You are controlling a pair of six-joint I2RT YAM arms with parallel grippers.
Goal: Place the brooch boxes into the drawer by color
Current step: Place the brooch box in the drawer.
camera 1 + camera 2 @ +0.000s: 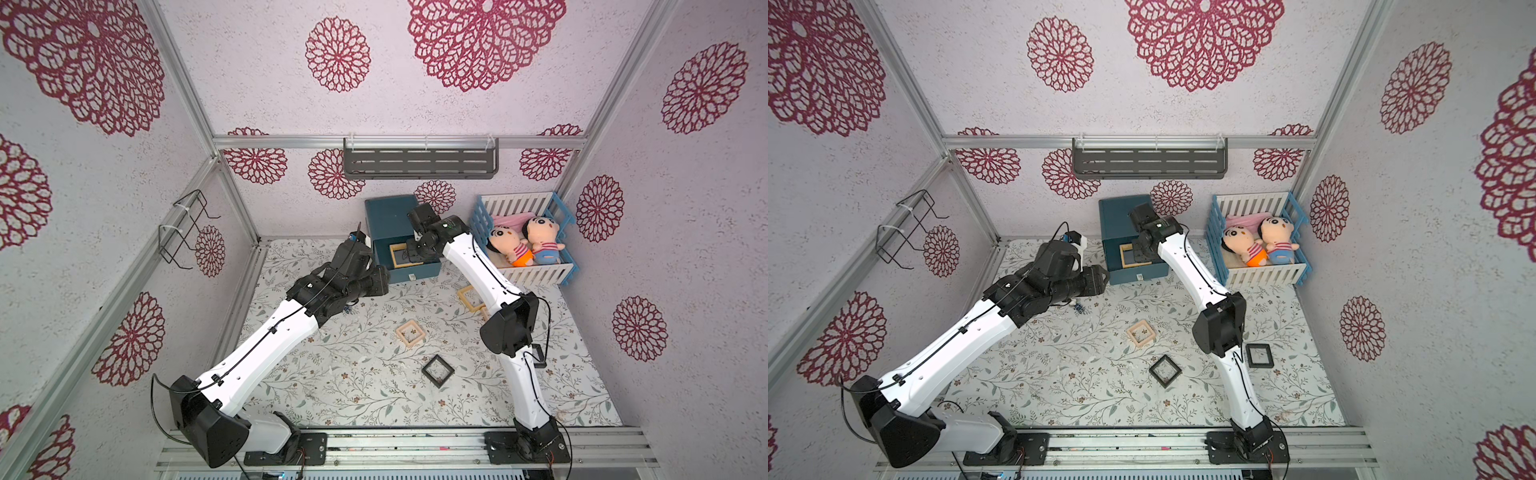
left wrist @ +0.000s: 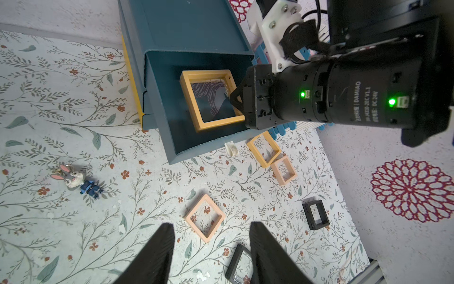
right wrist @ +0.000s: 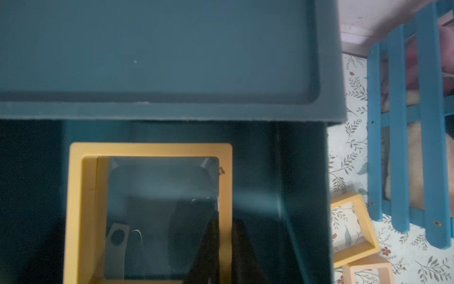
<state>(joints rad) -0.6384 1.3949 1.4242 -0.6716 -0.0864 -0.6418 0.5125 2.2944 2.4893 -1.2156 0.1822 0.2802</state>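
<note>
The right gripper [image 3: 225, 233] had its jaws pinched narrow on one rim of a yellow brooch box [image 3: 147, 150], which seemed to rest inside the pulled-out drawer [image 2: 159, 110]. The left gripper [image 2: 211, 225] hung over the surface [image 2: 73, 127], jaws apart and empty, above a pale pink brooch box [image 2: 205, 218].

Wears white shells [image 1: 270, 345] between black joint housings [image 1: 509, 328], black cables [image 1: 244, 354] clipped alongside; shows green lights [image 2: 391, 101] and DAMIAO lettering [image 2: 357, 89] on the wrist motor [image 2: 344, 115], a screwed white bracket [image 2: 277, 32] beside it.
</note>
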